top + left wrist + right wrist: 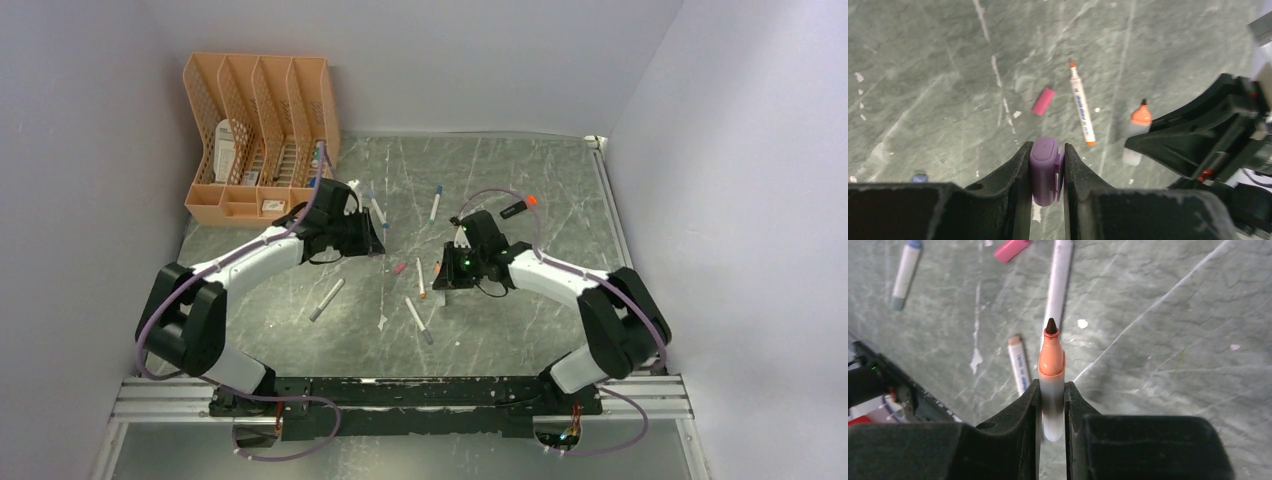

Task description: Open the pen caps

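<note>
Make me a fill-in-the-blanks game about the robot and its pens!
1. The cap in the left tool is coloured ___.
2. The pen in the right tool has a collar coloured ___.
3. The orange rack stands at the table's far ___ corner.
Missing words: purple, orange, left.

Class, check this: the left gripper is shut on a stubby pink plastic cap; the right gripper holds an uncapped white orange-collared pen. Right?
No. The left wrist view shows the left gripper shut on a stubby purple plastic cap, not pink. The right gripper does hold the uncapped white orange-collared pen.
</note>
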Motion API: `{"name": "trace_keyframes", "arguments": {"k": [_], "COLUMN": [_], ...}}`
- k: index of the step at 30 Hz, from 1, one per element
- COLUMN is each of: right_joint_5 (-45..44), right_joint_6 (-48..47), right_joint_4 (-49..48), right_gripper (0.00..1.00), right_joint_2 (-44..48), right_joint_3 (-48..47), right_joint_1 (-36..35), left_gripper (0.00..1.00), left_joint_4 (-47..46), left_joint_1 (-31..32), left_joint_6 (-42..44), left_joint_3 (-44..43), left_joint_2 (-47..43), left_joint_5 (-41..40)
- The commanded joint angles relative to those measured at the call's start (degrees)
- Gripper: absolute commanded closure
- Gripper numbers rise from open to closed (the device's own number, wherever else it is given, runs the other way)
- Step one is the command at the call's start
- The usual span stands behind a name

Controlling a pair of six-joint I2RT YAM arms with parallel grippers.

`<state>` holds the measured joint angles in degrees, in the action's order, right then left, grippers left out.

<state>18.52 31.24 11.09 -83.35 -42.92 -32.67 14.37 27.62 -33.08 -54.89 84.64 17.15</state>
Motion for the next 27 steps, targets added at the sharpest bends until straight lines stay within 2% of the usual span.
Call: {"name": "trace_keyframes", "arguments": {"k": [1, 11, 15, 23, 27], "right_joint_5": [-2.5, -0.1, 0.2, -0.1, -0.8], "right_joint_6": [-3.5, -4.6, -5.1, -6.5, -7.5], "right_joint_4": [3.0, 1.1, 0.7, 0.9, 2.3], "right_gripper": [1.00, 1.00, 0.95, 0.81, 0.64], "right_joint_2": [-4.8, -12.7, -15.1, -17.7, -17.6], "right_joint_3": [-4.1, -8.4, -9.3, -10.8, -11.1], "right_joint_1": [1.1, 3.1, 3.6, 4.1, 4.1], "left_gripper": [0.92, 0.88, 0.86, 0.78, 0.70], "left_joint_4": [2.6, -1.0, -2.2, -2.4, -1.7], "left_joint_1": [1.9, 4.8, 5.7, 6.7, 6.7], "left_joint_6": [2.2, 1.6, 1.1, 0.7, 0.7], "left_joint_3": [-0.7, -2.5, -3.3, -5.4, -6.1], "left_joint_2": [3.6, 14.4, 16.9, 19.8, 20.3], "left_joint_5": [-9.6, -15.5, -16.2, -17.7, -17.4]}}
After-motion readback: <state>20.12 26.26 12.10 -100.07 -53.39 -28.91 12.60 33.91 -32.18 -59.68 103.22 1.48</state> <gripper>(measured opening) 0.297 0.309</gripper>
